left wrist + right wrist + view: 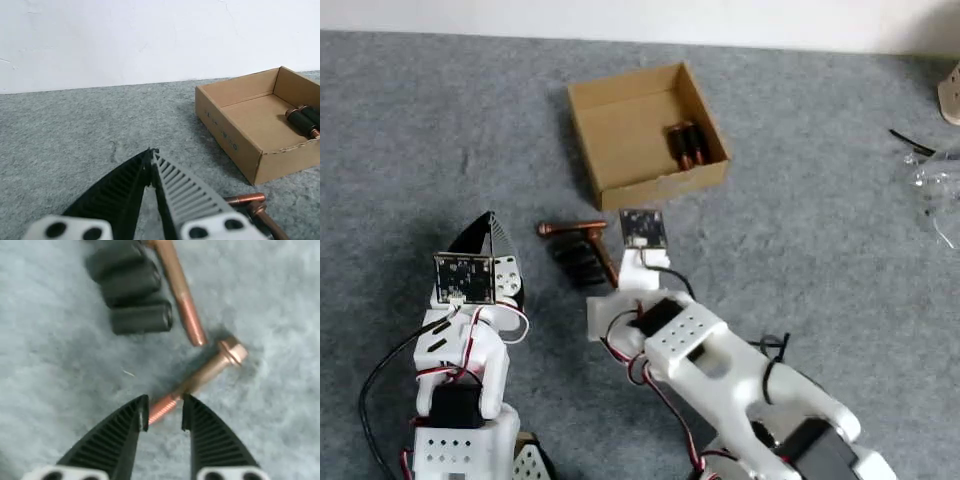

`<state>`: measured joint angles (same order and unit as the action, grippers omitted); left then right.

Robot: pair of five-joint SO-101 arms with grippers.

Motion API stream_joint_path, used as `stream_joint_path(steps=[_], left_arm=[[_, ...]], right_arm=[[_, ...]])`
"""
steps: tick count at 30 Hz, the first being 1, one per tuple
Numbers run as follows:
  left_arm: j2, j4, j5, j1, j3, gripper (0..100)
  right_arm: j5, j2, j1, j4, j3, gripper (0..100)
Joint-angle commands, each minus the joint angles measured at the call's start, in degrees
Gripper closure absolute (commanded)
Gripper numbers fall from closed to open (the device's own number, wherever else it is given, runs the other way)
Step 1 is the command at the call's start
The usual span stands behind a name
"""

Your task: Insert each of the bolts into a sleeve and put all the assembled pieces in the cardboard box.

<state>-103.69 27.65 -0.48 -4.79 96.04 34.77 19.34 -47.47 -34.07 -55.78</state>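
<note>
Two fingers of your right gripper stood apart, with the threaded end of a bolt between their tips; your left gripper had its fingertips together.

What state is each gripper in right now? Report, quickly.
Left gripper: shut, holding nothing.
Right gripper: open, fingertips either side of a bolt's threaded end, not clamped.

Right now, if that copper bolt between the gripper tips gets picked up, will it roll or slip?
The bolt looks metal, so likely stiff and heavy for its size. Its round shank could roll, though the flanged head should limit that. Held by its tip in the right gripper, it may droop.
</note>
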Motion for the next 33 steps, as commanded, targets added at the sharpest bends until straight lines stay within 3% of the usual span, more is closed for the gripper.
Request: stream_joint_path(steps=[1, 10, 26, 33], left_arm=[[-0.5, -1.1, 0.4, -0.2, 1.1, 99], [-0.6, -1.1, 0.4, -0.1, 1.1, 99], [-0.6, -1.1, 0.2, 0.7, 1.1, 99], [-0.6, -1.1, 0.2, 0.7, 1.1, 99]], right_arm=[[0.5, -3.1, 0.7, 1.5, 2.1, 88.9], [4.6, -4.8, 4.6, 0.6, 3.6, 88.9], [4.7, -5.1, 8.9, 1.6, 3.6, 88.9], [4.7, -15.0, 9.0, 1.5, 8.4, 88.9]])
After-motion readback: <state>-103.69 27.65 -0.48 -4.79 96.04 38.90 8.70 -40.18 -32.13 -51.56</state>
